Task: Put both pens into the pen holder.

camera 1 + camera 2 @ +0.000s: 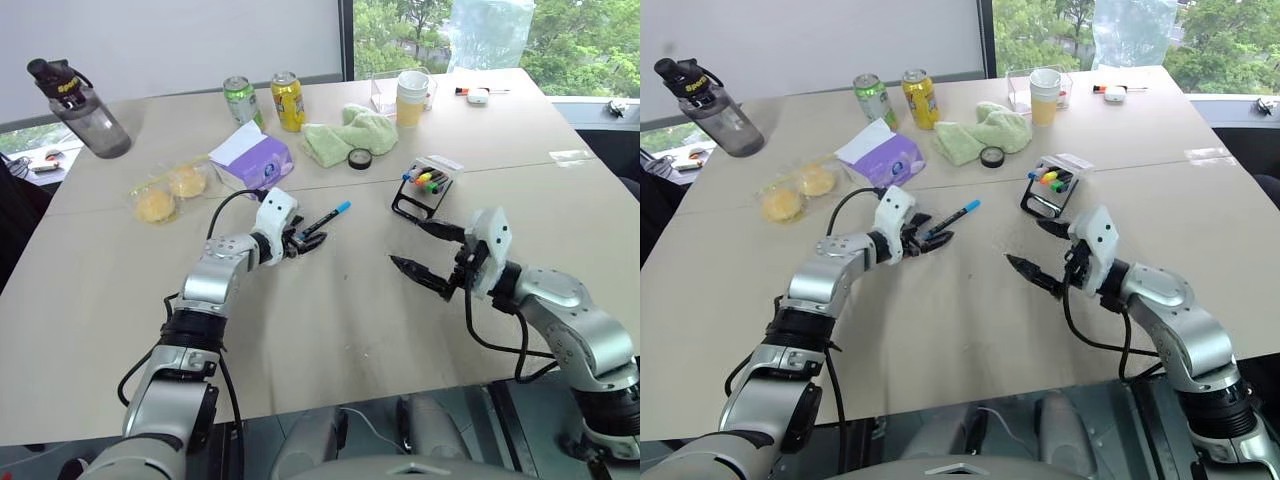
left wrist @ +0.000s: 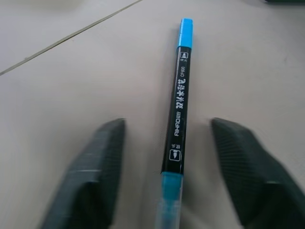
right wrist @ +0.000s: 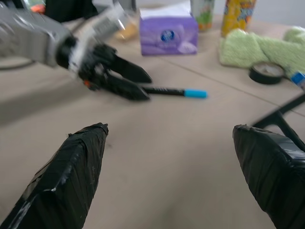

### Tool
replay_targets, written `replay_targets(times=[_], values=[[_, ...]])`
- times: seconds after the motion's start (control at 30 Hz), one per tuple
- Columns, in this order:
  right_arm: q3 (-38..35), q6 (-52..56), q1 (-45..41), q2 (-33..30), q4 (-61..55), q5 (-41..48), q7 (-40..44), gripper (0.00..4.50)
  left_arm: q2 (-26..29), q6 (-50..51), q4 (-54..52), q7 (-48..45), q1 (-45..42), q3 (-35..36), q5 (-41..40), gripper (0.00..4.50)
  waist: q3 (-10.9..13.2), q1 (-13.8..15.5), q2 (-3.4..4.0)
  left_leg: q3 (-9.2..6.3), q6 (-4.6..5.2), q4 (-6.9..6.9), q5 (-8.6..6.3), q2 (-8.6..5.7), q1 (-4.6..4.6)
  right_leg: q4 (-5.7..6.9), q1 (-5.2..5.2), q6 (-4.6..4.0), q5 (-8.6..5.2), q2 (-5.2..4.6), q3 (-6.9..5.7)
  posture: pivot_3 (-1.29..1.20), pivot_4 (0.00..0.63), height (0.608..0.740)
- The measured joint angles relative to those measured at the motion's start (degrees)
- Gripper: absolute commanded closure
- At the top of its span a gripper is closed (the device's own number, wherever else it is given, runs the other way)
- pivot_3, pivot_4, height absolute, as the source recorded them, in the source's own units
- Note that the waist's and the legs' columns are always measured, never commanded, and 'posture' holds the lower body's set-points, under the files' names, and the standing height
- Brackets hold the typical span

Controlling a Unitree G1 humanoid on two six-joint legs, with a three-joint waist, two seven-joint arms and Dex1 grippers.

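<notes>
- The table [image 1: 330, 330] is a wide pale surface that bears everything; the pen holder serves as landmark here.
- The right gripper [image 1: 428, 252] hangs just on the near side of the pen holder, above bare tabletop, its two black fingers spread wide with nothing between them.
- The left gripper [image 1: 305, 240] is on the left of the pen holder, low at the table; its fingers [image 2: 95, 167] stand apart on either side of the blue-capped pen, and the wrist view shows a gap between each pad and the barrel, so the jaws are open around it, not yet closed on it.
- A purple tissue box [image 1: 255, 160] sits to the left of the pen holder and farther back.
- A green cloth [image 1: 352, 135] lies behind the pen holder.
- The pen holder [image 1: 428, 186] is a black wire rack with coloured marker caps showing at its top, standing right of the table's middle.
- A black tape roll [image 1: 360, 158] lies just behind and left of the pen holder.
- The blue-capped pen [image 1: 330, 216] lies flat on the table to the left of the pen holder, its light-blue tip pointing toward the holder, its other end between the left gripper's fingers.
</notes>
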Motion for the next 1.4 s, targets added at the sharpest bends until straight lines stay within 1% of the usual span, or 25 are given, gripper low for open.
replay_targets(times=[0.03, 0.07, 0.1, 0.13, 0.3, 0.4, 0.53, 0.6, 0.77, 0.87, 1.03, 1.13, 1.3, 1.33, 1.4], values=[[0.0, -0.02, 0.05, -0.02, 0.06, -0.56, -0.04, 0.0, -0.01, 0.09, 0.0, -0.2, 0.0, 0.0, 0.04, 3.22, 0.0, 0.02, 0.0, 0.0, 0.0, 0.03, 0.0, 0.0, 0.0, 0.01, 0.0, 0.0, 0.0, 0.0, 0.0, 0.0, 0.15, 0.74], [0.0, -0.06, 0.05, -0.02, 0.07, -0.88, -0.04, 0.0, -0.01, 0.14, -0.01, -0.41, 0.0, -0.01, 0.09, 3.6, 0.0, 0.05, 0.0, 0.0, 0.0, 0.04, 0.0, 0.0, 0.0, 0.01, 0.0, 0.0, 0.0, 0.0, 0.0, 0.0, 0.15, 0.74], [0.0, -0.1, 0.05, -0.02, 0.08, -1.24, -0.03, 0.0, -0.01, 0.13, -0.01, -0.63, 0.0, -0.1, 0.19, 4.21, 0.0, 0.14, 0.0, 0.0, 0.0, 0.06, 0.0, 0.0, 0.0, 0.01, 0.01, 0.0, 0.0, 0.0, 0.0, 0.0, 0.15, 0.74], [0.0, -0.1, 0.05, 0.04, 0.11, -1.5, -0.04, 0.0, -0.01, -0.03, -0.03, -0.73, -0.01, -0.13, 0.21, 4.48, 0.0, 0.24, -0.01, 0.0, 0.0, 0.06, 0.0, 0.0, 0.0, 0.01, 0.02, 0.0, 0.0, 0.0, 0.0, 0.0, 0.15, 0.74], [0.0, 0.0, -0.06, 1.18, 0.38, -2.07, -0.16, 0.0, -1.03, -2.11, -0.49, -1.49, 0.82, 0.19, -0.22, 4.48, 0.0, 0.77, -0.01, 0.0, 0.0, 0.07, 0.0, 0.0, 0.0, 0.01, 0.01, 0.0, 0.0, 0.0, 0.0, 0.0, 0.15, 0.74], [-0.07, 3.14, -0.92, 2.49, 0.6, 0.0, -0.74, 0.0, -3.29, -3.02, -4.69, -3.73, 2.75, 1.77, -4.71, 4.48, 0.03, 1.02, -0.05, -0.05, 0.0, 0.15, 0.0, 0.0, -0.08, 0.0, 0.0, 0.0, 0.0, -0.01, -0.05, 0.0, 0.15, 0.74], [-2.44, 9.87, -3.05, 9.39, 0.57, 8.79, -3.51, 0.0, -7.19, -0.08, -14.45, -5.5, 3.84, 5.56, -14.71, 4.48, 0.04, 0.96, -0.07, -0.22, -0.01, 0.39, -0.01, 0.01, -0.28, 0.02, -0.03, -0.01, 0.01, -0.01, -0.19, 0.0, 0.15, 0.74], [-3.98, 12.7, -4.23, 13.6, 0.6, 13.4, -6.19, 0.0, -7.19, 2.2, -18.27, -6.23, 4.63, 6.1, -18.17, 4.48, 0.03, 0.77, -0.06, -0.21, -0.01, 0.4, -0.01, 0.01, -0.28, 0.05, -0.02, 0.0, 0.01, -0.01, -0.17, 0.0, 0.15, 0.74], [-7.86, 17.36, -9.49, 23.24, 1.19, 23.22, -14.96, 0.0, -7.04, 6.5, -24.17, -7.45, 7.96, 5.25, -23.16, 4.48, 0.03, 0.84, -0.05, -0.23, -0.01, 0.42, -0.01, 0.01, -0.28, 0.06, -0.02, 0.0, 0.02, 0.02, -0.2, 0.0, 0.15, 0.74], [-9.46, 18.6, -11.24, 26.26, 1.64, 27.31, -18.76, 0.0, -6.73, 7.02, -25.39, -7.25, 8.11, 5.59, -24.12, 4.48, 0.03, 0.92, -0.04, -0.24, 0.0, 0.44, -0.01, -0.02, -0.28, 0.06, -0.02, 0.0, 0.02, 0.01, -0.21, 0.0, 0.15, 0.74], [-10.17, 20.43, -13.17, 26.04, 2.98, 29.1, -21.91, 0.0, -7.51, 6.98, -25.57, -6.71, 8.17, 5.37, -24.43, 4.48, 0.02, 0.89, -0.04, -0.24, 0.0, 0.44, -0.01, -0.04, -0.29, 0.05, -0.02, 0.02, 0.03, 0.0, -0.22, 0.0, 0.15, 0.74], [-9.37, 21.41, -13.22, 25.81, 4.32, 29.16, -22.06, 0.0, -8.45, 6.99, -26.37, -7.26, 8.15, 3.1, -24.58, 4.48, 0.03, 0.81, -0.04, -0.24, 0.0, 0.44, -0.01, -0.04, -0.31, 0.05, -0.03, 0.02, 0.03, 0.0, -0.2, 0.0, 0.15, 0.74], [-9.0, 21.52, -13.26, 25.8, 4.45, 29.21, -22.09, 0.0, -8.52, 6.99, -26.43, -7.32, 8.07, 2.62, -24.95, 4.48, 0.03, 0.42, -0.04, -0.23, 0.0, 0.43, -0.01, -0.04, -0.3, 0.06, -0.04, 0.02, 0.03, 0.01, -0.19, 0.0, 0.15, 0.74], [-9.0, 21.52, -13.27, 25.83, 4.46, 29.21, -22.09, 0.49, -8.5, 6.99, -26.44, -7.31, 8.07, 2.62, -25.03, 4.5, 0.03, 0.42, -0.04, -0.23, 0.0, 0.43, -0.01, -0.04, -0.31, 0.06, -0.04, 0.02, 0.03, 0.01, -0.19, 0.0, 0.15, 0.74], [-9.01, 21.35, -13.78, 26.18, 4.59, 29.22, -22.09, 1.07, -8.37, 6.99, -26.57, -7.31, 8.08, 2.63, -25.46, 4.5, 0.03, 0.4, -0.04, -0.23, 0.0, 0.44, -0.01, -0.04, -0.31, 0.06, -0.04, 0.02, 0.03, 0.0, -0.19, 0.0, 0.15, 0.74]])
